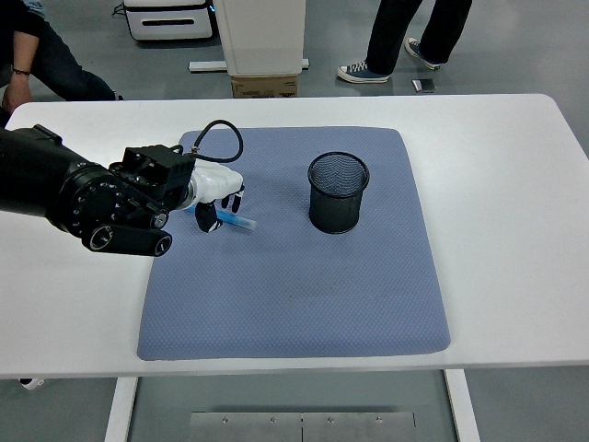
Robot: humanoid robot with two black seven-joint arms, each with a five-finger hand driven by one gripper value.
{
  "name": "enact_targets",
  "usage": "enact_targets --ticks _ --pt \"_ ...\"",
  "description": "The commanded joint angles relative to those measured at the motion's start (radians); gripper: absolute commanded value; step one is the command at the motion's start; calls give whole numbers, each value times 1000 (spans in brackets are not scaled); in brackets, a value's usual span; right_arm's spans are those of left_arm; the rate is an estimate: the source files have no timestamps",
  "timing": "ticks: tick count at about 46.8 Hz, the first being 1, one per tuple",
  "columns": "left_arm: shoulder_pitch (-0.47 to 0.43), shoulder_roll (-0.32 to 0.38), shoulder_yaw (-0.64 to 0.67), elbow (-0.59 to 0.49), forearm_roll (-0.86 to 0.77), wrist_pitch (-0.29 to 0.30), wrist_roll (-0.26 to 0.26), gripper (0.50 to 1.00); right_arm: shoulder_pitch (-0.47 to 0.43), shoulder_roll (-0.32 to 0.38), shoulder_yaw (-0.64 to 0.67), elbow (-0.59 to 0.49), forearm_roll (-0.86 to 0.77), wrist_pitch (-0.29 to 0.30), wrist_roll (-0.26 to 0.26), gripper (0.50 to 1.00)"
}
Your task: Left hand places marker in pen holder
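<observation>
Marker left of pen holder

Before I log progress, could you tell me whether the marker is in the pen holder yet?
Not yet: the marker lies flat on the blue mat, left of the upright pen holder.

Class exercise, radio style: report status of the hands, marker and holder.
Left hand over marker, fingers curled down onto it, grasp unconfirmed. Marker flat on mat. Pen holder upright, empty, path clear. Right hand unseen.
</observation>
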Motion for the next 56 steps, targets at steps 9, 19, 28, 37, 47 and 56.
enact_targets --ticks 9,19,28,37,47,56 --pt "18 -12 0 5 -1 23 0 590 0 0 0 0 0 0 0 1000" --pt "24 -13 0 11 -1 34 0 572 0 0 0 0 0 0 0 1000" --pt "27 -13 15 14 -1 36 -2 566 0 0 0 0 0 0 0 1000" --pt "35 -13 17 30 -1 34 -2 563 0 0 0 0 0 0 0 1000" --pt "47 -21 18 31 -1 34 -3 563 0 0 0 0 0 0 0 1000" --pt "47 -21 17 31 -1 33 -3 563 0 0 0 0 0 0 0 1000"
